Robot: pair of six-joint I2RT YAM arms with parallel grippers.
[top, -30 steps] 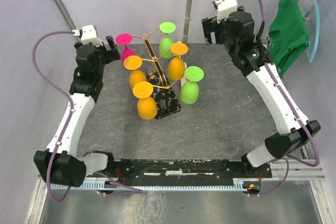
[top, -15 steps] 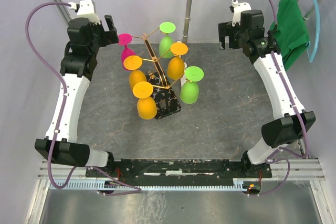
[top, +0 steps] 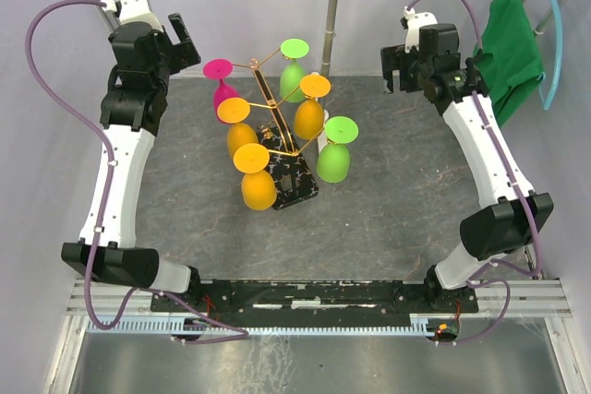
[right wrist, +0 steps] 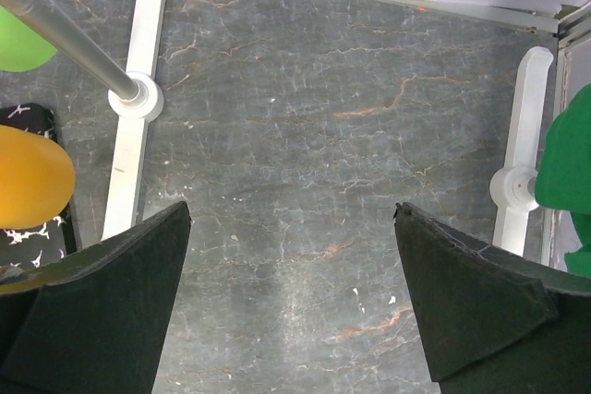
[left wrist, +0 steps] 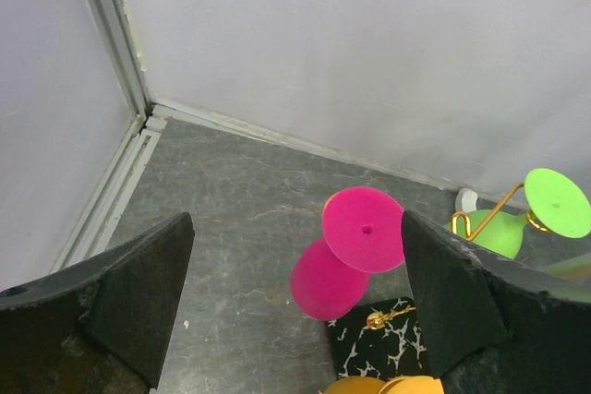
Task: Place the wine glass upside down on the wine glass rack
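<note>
The gold wine glass rack (top: pixel 274 108) stands mid-table on its black marbled base (top: pixel 297 184). Several wine glasses hang upside down on its arms: a pink one (top: pixel 220 80), orange ones (top: pixel 259 187) and green ones (top: pixel 334 156). My left gripper (top: pixel 181 40) is raised at the far left, open and empty, apart from the rack. The left wrist view shows the pink glass (left wrist: pixel 363 228) and a green glass (left wrist: pixel 557 202) beyond the left gripper (left wrist: pixel 295 219). At the far right my right gripper (top: pixel 393 67) is open and empty; in its wrist view the gripper (right wrist: pixel 292 207) has bare floor between its fingers.
A white pole stand (top: pixel 331 16) rises behind the rack, its foot (right wrist: pixel 137 95) on the table. A green cloth (top: pixel 506 53) hangs from a blue hanger at the back right. Walls close in the back and the left side.
The left arm has risen and drawn back toward the far left corner; the right one has come down and moved slightly to the right. The rack and glasses have not moved.
</note>
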